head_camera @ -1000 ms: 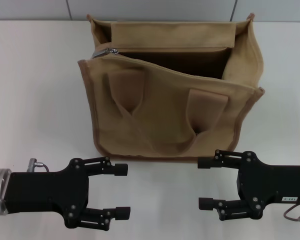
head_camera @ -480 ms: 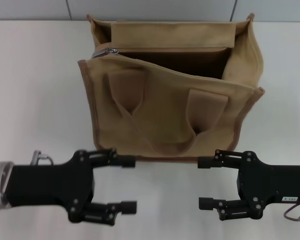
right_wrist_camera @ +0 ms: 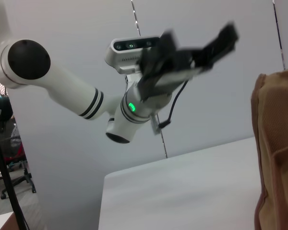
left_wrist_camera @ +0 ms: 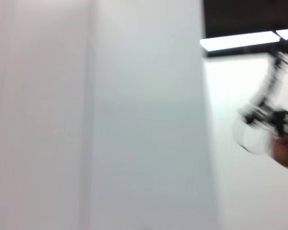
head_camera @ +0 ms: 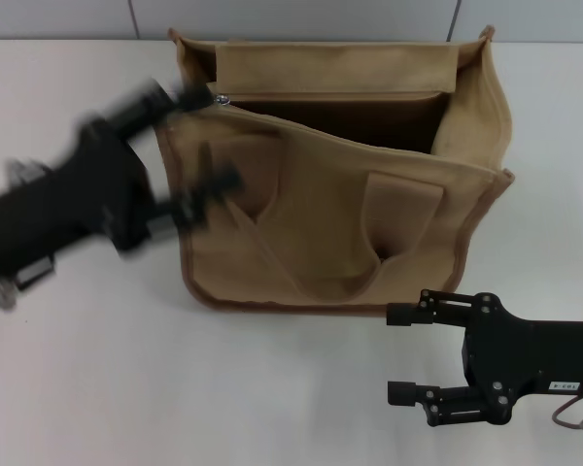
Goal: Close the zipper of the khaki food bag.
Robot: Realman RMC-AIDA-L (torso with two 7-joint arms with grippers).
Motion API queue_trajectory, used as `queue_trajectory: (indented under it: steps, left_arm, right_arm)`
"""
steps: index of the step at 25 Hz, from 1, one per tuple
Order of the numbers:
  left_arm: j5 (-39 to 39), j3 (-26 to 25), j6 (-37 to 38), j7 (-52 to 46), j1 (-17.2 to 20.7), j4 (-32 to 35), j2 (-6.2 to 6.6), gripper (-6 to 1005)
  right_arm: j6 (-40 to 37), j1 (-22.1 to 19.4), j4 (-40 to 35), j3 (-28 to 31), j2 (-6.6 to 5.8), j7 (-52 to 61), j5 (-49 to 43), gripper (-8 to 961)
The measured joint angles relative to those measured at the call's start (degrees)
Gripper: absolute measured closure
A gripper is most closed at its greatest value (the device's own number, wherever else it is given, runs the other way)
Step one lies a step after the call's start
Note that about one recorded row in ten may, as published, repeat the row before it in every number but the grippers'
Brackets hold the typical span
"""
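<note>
One khaki food bag gapes open, seemingly empty inside.

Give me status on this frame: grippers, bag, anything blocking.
Left gripper open, at the bag's left top corner near the zipper pull. Right gripper open, low in front of the bag. Zipper unclosed, mouth gaping. Nothing blocking.

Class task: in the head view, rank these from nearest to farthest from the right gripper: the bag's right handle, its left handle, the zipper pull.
Measured from the right gripper:
1. Right handle, on the khaki food bag front, right of centre.
2. Left handle, front, towards the robot's left.
3. Zipper pull, far left top corner.
</note>
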Motion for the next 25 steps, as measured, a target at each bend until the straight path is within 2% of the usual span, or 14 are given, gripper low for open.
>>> queue_trajectory:
  steps: [1,3,7,9,10,12,13,14,18,25]
  left_arm:
    - [0.00,0.00,0.00,0.00,0.00,0.00,0.00,159]
    - [-6.30,-2.34,-2.18,1.92,0.88,-1.18,0.04,159]
    - [-7.61,-5.43,-5.68,3.85,1.80,-1.15,0.23,158]
    - [-6.79,-6.24,-13.63,5.20,2.93,-0.79,1.84,158]
    - [-6.79,-6.24,-13.63,5.20,2.93,-0.79,1.84,158]
    - [-3.55,-5.96,-20.18,5.28,3.77,-0.80,3.64,159]
    - [-3.55,-5.96,-20.18,5.28,3.77,-0.80,3.64,159]
    - [0.26,-6.01,-22.46,5.23,4.02,-0.80,4.33,159]
    - [5.58,-6.16,-23.42,5.00,4.05,-0.79,4.74,159]
    - [9.87,-6.00,-25.74,5.61,2.97,-0.43,3.57,159]
  right_arm:
    - [-0.11,-0.12,-0.09,0.08,0.00,0.00,-0.01,162]
    - [-0.11,-0.14,-0.09,0.10,0.00,0.00,-0.01,162]
    - [-0.14,-0.22,-0.01,0.18,-0.06,0.00,0.00,162]
    - [-0.16,-0.24,0.04,0.18,-0.07,0.00,0.00,162]
    - [-0.16,-0.24,0.04,0.18,-0.07,0.00,0.00,162]
    - [-0.17,-0.24,0.00,0.16,-0.12,0.00,-0.02,162]
    - [-0.17,-0.24,0.00,0.16,-0.12,0.00,-0.02,162]
    - [-0.18,-0.24,-0.01,0.16,-0.19,0.00,-0.04,162]
    - [-0.18,-0.24,0.03,0.16,-0.25,0.00,-0.05,162]
    - [-0.18,-0.24,0.07,0.10,-0.27,0.12,-0.12,162]
